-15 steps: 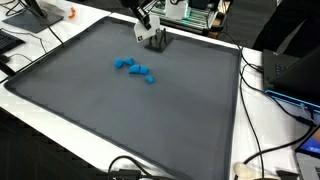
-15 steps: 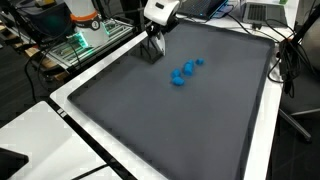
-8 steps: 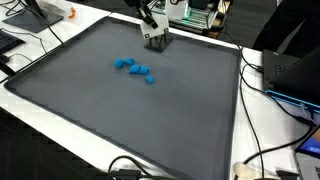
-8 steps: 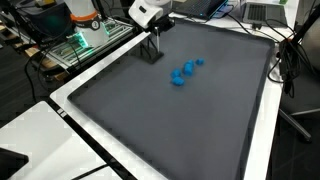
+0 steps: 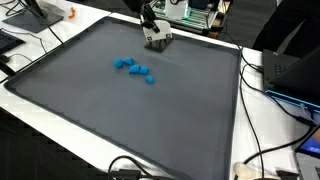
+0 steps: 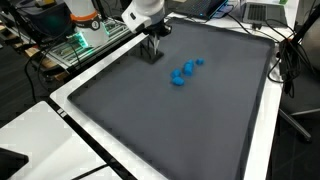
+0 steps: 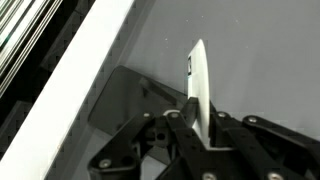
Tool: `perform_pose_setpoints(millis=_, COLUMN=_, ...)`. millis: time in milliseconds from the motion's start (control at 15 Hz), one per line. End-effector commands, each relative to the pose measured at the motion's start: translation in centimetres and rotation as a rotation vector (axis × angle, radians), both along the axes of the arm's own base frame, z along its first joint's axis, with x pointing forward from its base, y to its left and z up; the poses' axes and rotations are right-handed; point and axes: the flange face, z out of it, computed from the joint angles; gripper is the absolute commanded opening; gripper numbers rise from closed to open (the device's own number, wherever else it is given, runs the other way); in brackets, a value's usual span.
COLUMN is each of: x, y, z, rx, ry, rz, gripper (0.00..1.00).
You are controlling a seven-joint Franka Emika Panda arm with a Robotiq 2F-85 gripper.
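1 white card, approx 5 blue blks, 1 gray mat

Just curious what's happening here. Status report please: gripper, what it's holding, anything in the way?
Gripper shut on thin white flat piece, near edge of gray mat. Blue pieces clustered mid-mat, apart from it. Black stand close.

So the thing here is a thin flat card, white along its edge. In an exterior view the card looks white on its face. It stands upright, pinched in the closed end effector, near the rim of the grey mat. Can't tell if its bottom edge touches the mat.
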Motion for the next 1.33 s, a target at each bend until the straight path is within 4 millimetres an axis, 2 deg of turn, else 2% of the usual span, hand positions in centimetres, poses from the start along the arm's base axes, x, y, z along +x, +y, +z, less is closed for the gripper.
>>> perform_pose_setpoints(millis=0, x=-1.6, y=-0.6, z=-0.5, rx=-0.006, ry=-0.011, rz=-0.091, gripper=0.02)
perform_pose_setpoints(millis=533, x=-3.2, y=-1.4, z=-1.9, rx=-0.017, ry=-0.068, rz=-0.214, gripper=0.02)
perform_pose_setpoints(millis=1267, x=-4.4, y=-1.8, z=-2.7, rx=-0.055, ry=-0.133, rz=-0.307, gripper=0.02)
